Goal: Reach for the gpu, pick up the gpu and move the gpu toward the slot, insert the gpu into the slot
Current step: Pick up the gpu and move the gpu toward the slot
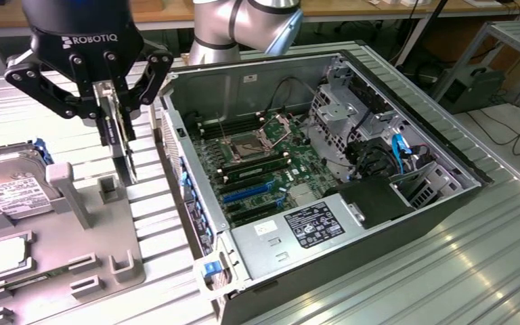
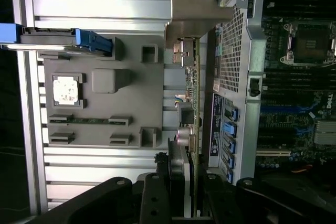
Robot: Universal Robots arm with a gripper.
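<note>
Between fixture and case: gpu [image 1: 122, 159] hangs upright on edge, bracket end on the far side, over the slatted table [image 1: 477, 257].
Hand: hand [image 1: 114, 114] clamped narrow on the gpu's upper end, both fingers against the board.
Wrist view: gpu [image 2: 191, 93] runs along the gap, beside the case's perforated wall [image 2: 231, 51].
Fixture: grey tray [image 1: 70, 237] just beside the card; hard drive [image 1: 11, 193] and CPU chip [image 1: 5, 256] seated in it.
In the way: case wall [image 1: 174, 135] stands between card and motherboard [image 1: 269, 169].
Slots: blue slots [image 1: 246, 194] on the board, open, well apart from the card.
</note>
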